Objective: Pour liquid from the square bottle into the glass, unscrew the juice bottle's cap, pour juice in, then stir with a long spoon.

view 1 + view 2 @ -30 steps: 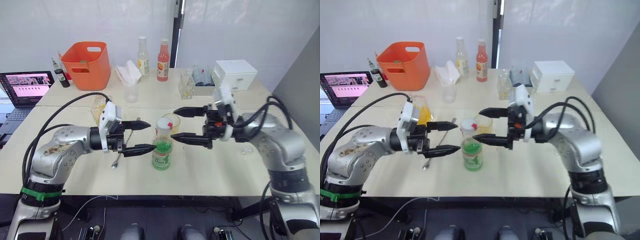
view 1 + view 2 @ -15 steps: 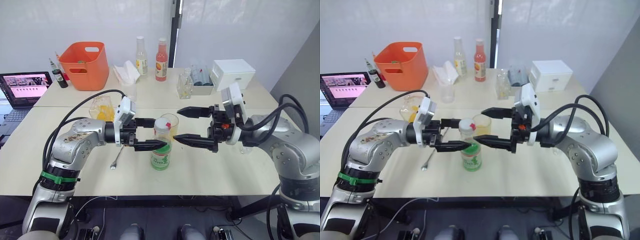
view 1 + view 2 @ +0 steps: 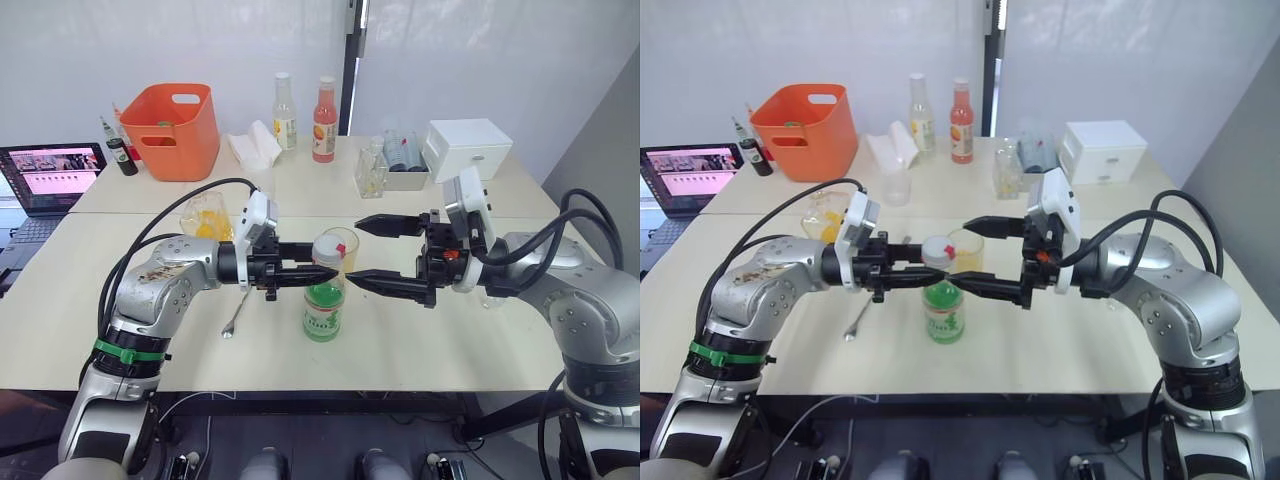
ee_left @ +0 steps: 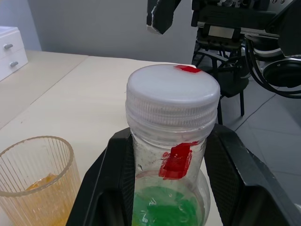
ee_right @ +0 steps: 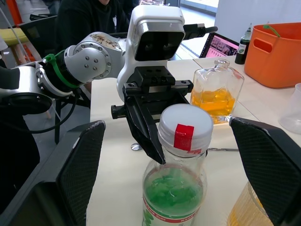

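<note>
Juice bottle (image 3: 324, 298) holds green liquid; glass (image 3: 344, 247) holds orange.

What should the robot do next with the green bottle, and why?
Probably bring the right gripper in over the white cap and close on it to twist. The left gripper already pinches the juice bottle at its neck, the cap is still on, and the right gripper is open beside it.

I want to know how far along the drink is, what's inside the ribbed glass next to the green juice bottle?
The ribbed glass holds a little orange-yellow liquid at the bottom. The left gripper's finger hides its lower edge.
</note>
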